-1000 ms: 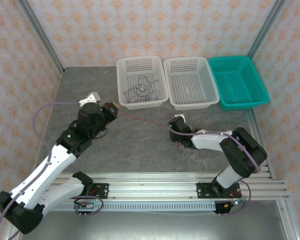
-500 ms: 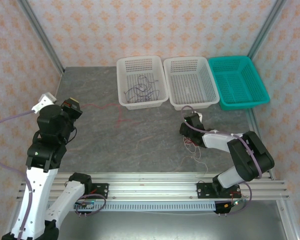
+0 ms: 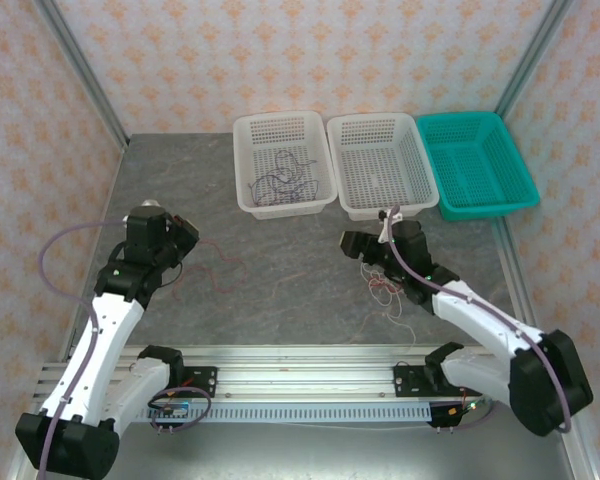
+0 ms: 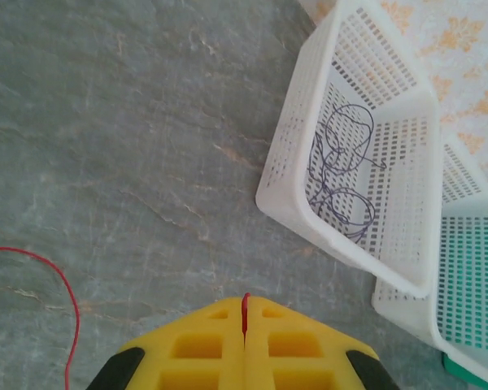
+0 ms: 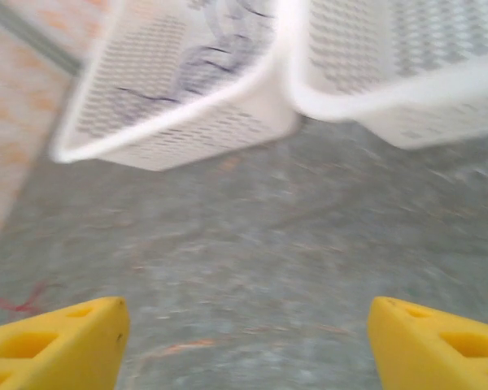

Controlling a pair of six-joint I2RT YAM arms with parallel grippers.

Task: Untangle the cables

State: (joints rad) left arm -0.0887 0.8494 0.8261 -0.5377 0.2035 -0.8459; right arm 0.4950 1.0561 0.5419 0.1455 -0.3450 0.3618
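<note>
My left gripper (image 3: 185, 232) is shut on the end of a red cable (image 4: 245, 302), which pokes up between the closed yellow jaws. The rest of that cable trails loose over the grey table (image 3: 223, 263) and curves at the left of the left wrist view (image 4: 68, 296). A small tangle of red and pale cables (image 3: 385, 290) lies on the table beside my right arm. My right gripper (image 3: 352, 243) is open just left of the tangle, its yellow fingertips (image 5: 65, 341) wide apart with nothing between them. Dark cables (image 3: 280, 182) lie in the left white basket (image 3: 246, 160).
Three baskets stand in a row at the back: the left white basket (image 4: 342, 244), a middle white basket (image 3: 375, 125) and a teal basket (image 3: 480, 122). Metal frame posts and patterned walls close in the table's sides. An aluminium rail (image 3: 300, 380) runs along the near edge.
My left arm has swung back from the far left toward the middle with the red cable. My right gripper has opened wide and moved up and left, away from the tangle.
</note>
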